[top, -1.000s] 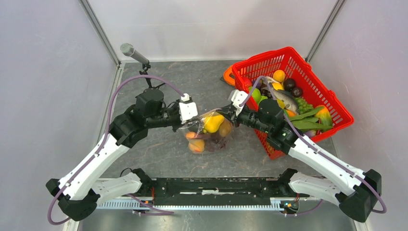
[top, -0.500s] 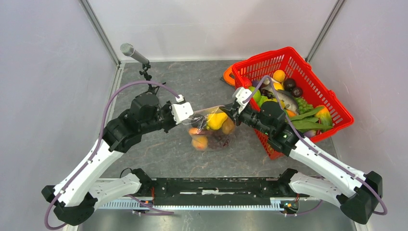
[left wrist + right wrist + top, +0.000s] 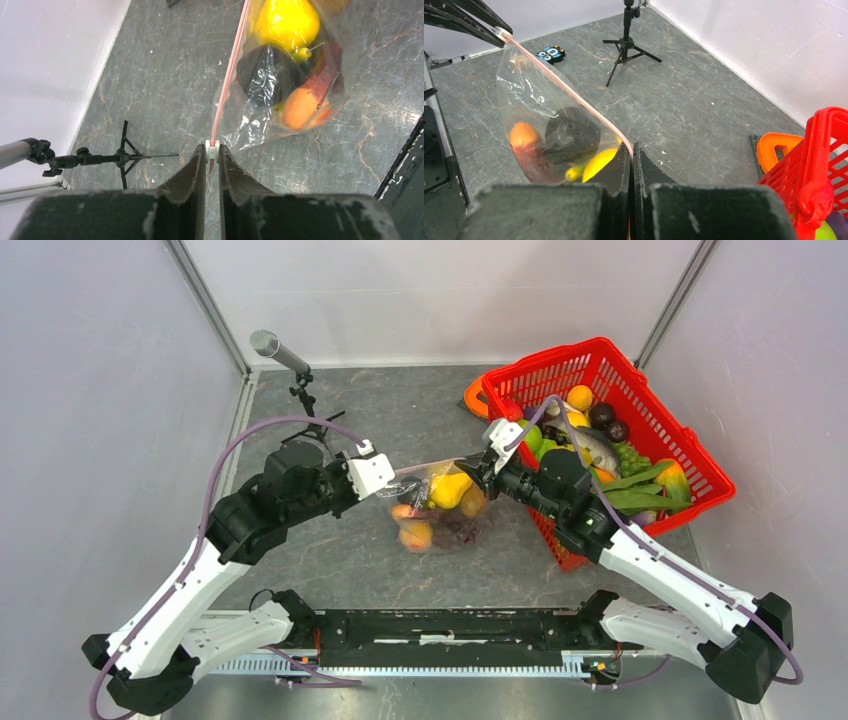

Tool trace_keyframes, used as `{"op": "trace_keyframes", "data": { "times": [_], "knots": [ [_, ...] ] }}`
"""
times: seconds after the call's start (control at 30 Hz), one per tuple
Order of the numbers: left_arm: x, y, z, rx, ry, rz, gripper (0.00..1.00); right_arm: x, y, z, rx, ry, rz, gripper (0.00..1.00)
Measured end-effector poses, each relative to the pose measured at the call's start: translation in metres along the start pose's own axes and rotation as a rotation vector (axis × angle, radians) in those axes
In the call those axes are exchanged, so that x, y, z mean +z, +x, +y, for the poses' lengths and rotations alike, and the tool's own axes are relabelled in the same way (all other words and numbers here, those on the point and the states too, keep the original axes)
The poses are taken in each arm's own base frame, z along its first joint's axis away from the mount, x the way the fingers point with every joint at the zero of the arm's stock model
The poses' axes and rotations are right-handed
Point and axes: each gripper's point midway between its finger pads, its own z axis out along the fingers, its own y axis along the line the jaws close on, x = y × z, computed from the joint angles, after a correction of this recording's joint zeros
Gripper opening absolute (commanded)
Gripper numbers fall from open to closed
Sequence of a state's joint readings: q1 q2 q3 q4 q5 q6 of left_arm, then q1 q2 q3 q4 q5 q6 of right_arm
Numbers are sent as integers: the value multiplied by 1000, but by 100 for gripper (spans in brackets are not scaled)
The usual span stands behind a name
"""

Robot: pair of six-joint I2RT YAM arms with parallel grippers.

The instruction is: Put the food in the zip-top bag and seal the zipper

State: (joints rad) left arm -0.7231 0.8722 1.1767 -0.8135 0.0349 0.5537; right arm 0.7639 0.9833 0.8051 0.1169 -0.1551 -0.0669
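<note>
From above, the left gripper [image 3: 388,482] and right gripper [image 3: 470,469] each pinch one end of the pink zipper [image 3: 430,467]. The zip-top bag [image 3: 440,525] of toy food [image 3: 447,490] is strung between them, beside the red basket [image 3: 600,344]. The left wrist view shows its jaws clamped on the zipper's white slider [image 3: 212,148], with a yellow fruit [image 3: 286,20] inside the bag. The right wrist view shows its jaws closed tight on the strip's opposite end, a microphone tripod [image 3: 626,47] beyond.
</note>
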Motion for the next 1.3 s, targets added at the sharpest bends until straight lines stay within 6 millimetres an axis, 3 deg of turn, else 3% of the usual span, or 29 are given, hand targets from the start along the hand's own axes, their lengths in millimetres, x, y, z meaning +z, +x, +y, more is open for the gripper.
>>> {"op": "trace_keyframes", "data": {
  "times": [0.07,0.13,0.23,0.33,0.47,0.63,0.77,0.9,1.03,1.1,1.13,1.23,1.3],
  "knots": [
    [1,2,1,0,-6,6,59,1,0,0,3,-2,-1,0],
    [0,7,5,5,-30,28,78,1,1,-2,4,6,1,0],
    [-3,16,12,-9,-81,53,99,0,1,-8,9,29,1,0],
    [-6,12,15,-34,-116,16,100,3,3,-10,11,36,5,0],
    [-18,-10,33,-106,-214,-90,100,10,1,-11,13,35,7,0],
    [-36,-34,61,-221,-367,-211,100,35,-14,-14,24,15,29,0],
    [-56,-43,80,-306,-482,-281,100,64,-46,-23,21,13,18,0],
    [-78,-43,97,-391,-598,-331,100,89,-96,-34,6,24,-55,0],
    [-99,-44,109,-451,-687,-385,100,94,-118,-20,-21,-60,-110,0],
    [-108,-43,111,-472,-715,-411,100,92,-104,-4,-63,-116,-100,1],
    [-111,-43,112,-478,-722,-420,100,89,-86,25,-89,-184,-74,5],
    [-119,-44,112,-491,-730,-448,100,68,-6,92,-127,-376,70,32],
    [-120,-45,112,-493,-727,-455,100,47,51,126,-123,-503,196,62]
  ]
}}
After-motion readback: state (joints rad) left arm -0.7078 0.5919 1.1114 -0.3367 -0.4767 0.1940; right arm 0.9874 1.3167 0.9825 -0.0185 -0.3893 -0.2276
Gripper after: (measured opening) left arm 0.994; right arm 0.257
